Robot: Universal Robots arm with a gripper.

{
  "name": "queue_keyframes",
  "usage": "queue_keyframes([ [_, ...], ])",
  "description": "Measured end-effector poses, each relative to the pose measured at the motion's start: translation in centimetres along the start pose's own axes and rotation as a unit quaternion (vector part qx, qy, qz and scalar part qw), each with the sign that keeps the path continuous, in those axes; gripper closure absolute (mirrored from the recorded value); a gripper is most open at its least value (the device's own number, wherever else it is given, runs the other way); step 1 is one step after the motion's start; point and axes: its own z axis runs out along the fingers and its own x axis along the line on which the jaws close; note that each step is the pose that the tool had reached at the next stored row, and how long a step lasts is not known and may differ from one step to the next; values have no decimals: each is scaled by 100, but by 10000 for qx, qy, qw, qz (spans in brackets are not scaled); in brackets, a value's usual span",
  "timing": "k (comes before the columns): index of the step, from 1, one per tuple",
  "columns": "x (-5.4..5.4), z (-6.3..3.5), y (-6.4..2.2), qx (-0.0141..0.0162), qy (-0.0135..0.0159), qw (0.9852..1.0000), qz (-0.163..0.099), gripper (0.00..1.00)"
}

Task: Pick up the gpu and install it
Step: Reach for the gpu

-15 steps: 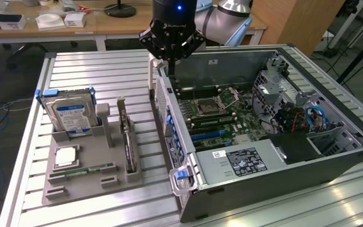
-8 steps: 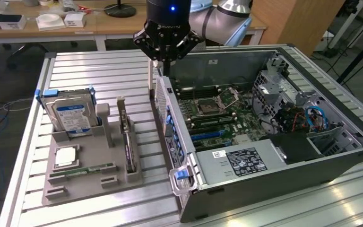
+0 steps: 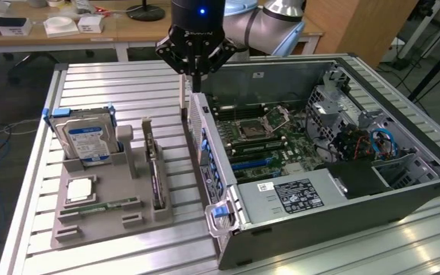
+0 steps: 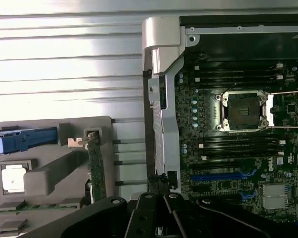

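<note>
The fingers of the gripper (image 3: 196,86) are pressing together into one thin tip and, as far as I can see, are carrying nothing. The tip is hanging just over the rear wall of the open computer case (image 3: 228,229), well apart from the gpu (image 3: 153,172). In the exterior view the gpu is sitting at about seven o'clock from the gripper, standing on its long edge in a slot of the grey holder (image 3: 113,220) on the ribbed table (image 3: 113,80), just beside the post near the hard drive (image 3: 86,140). Its long axis is running roughly from twelve to six o'clock, and the silver bracket end seems to be pointing to twelve o'clock, its thin top edge facing up. I am judging that the pick-up is not yet begun. To do it well, the fingers need to be apart before descending, set across the thin card and not along it, gripping near the middle of the top edge, and pulling straight up so the card is not scraping the slot.
</note>
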Motion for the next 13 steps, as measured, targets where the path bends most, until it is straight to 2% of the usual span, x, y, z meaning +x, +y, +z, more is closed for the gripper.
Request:
queue_keyframes([
  [13, 92, 7, -7, 0, 0, 10000, -1, 89],
])
